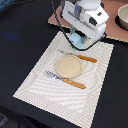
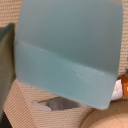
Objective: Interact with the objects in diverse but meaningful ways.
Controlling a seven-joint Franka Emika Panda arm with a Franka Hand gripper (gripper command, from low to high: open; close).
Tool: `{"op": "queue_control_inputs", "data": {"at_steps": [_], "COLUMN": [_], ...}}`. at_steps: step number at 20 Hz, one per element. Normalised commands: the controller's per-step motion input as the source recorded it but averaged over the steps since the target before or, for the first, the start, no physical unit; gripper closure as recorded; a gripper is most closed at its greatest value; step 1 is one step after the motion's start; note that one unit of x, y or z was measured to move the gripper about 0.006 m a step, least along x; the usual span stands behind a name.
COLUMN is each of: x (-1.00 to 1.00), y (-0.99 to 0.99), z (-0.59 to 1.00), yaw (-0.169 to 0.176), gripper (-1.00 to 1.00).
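The light-blue carton fills most of the wrist view, tilted and very close to the camera. In the exterior view the carton shows just under my white gripper, at the far edge of the striped placemat. The gripper looks shut on the carton; its fingers are mostly hidden, with one dark finger edge beside the carton. The tomato, sausage, shaker, saucepan and pot are out of view.
A round tan plate lies mid-placemat between two orange-handled utensils. One orange handle and a metal blade show under the carton. A pale bowl stands on a pinkish mat at the back, on the exterior view's right.
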Motion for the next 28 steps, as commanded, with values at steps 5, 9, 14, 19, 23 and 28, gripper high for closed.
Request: {"op": "queue_control_inputs", "data": {"at_steps": [5,9,14,19,23,28], "x": [-0.30,-0.28,-0.15,-0.15,-0.22,-0.22], "y": [0.00,0.01,-0.09,-0.55,-0.54,-0.51], "z": [0.85,1.00,0.87,0.34,0.10,0.08], "yaw": [0.001,0.000,-0.002,-0.030,-0.110,-0.131], "gripper": [-1.00,-1.00,-1.00,-1.00,-1.00,-1.00]}}
